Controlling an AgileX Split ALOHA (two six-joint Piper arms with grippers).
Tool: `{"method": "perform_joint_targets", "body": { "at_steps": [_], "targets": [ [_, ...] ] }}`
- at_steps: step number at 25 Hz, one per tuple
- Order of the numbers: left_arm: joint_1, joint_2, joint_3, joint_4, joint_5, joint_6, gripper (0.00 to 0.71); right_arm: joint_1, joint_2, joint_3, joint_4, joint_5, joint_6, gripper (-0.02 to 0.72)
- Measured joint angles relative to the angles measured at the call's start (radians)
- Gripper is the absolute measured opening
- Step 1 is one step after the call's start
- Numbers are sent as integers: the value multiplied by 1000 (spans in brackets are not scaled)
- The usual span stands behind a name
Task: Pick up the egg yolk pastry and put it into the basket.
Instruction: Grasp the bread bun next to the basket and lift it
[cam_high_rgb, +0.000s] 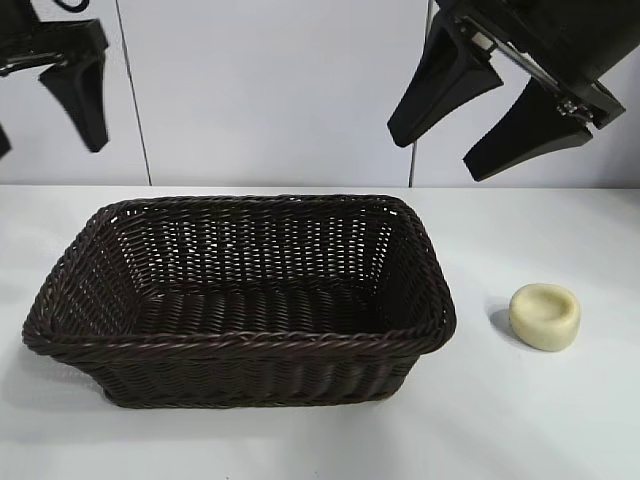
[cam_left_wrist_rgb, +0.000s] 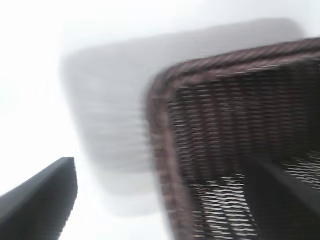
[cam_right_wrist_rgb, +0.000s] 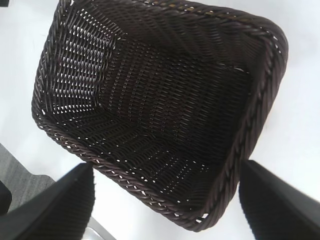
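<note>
The egg yolk pastry (cam_high_rgb: 545, 316), a small pale cream puck, lies on the white table just right of the basket (cam_high_rgb: 240, 342), a large dark brown wicker one whose inside holds nothing. My right gripper (cam_high_rgb: 437, 152) hangs open high above the basket's right end, up and left of the pastry, with nothing between its fingers. My left gripper (cam_high_rgb: 48, 140) is open too, raised at the far upper left. The right wrist view looks down into the basket (cam_right_wrist_rgb: 260, 100) between its open gripper (cam_right_wrist_rgb: 166, 167). The left wrist view shows a basket corner (cam_left_wrist_rgb: 162, 135) under the open left gripper (cam_left_wrist_rgb: 162, 165). Neither wrist view shows the pastry.
A white table (cam_high_rgb: 560, 420) carries both objects, with a pale wall behind. Bare tabletop lies in front of the basket and around the pastry. A grey floor strip and the table edge (cam_right_wrist_rgb: 20, 180) show in the right wrist view.
</note>
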Motion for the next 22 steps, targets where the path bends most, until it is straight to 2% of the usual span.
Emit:
{"method": "perform_joint_targets", "body": {
  "at_steps": [3,11,13,18,22],
  "targets": [
    [34,0,0,35,0,-8,652,0,0,0,0,0,0,568],
    [179,0,0,90,2,-11,652,0,0,0,0,0,0,568],
    [193,0,0,93,16,-11,652,0,0,0,0,0,0,568],
    [194,-3,0,90,42,-11,652,0,0,0,0,3,0,568],
    [194,-66,32,90,43,-9,652,0,0,0,1,7,0,568]
  ]
}}
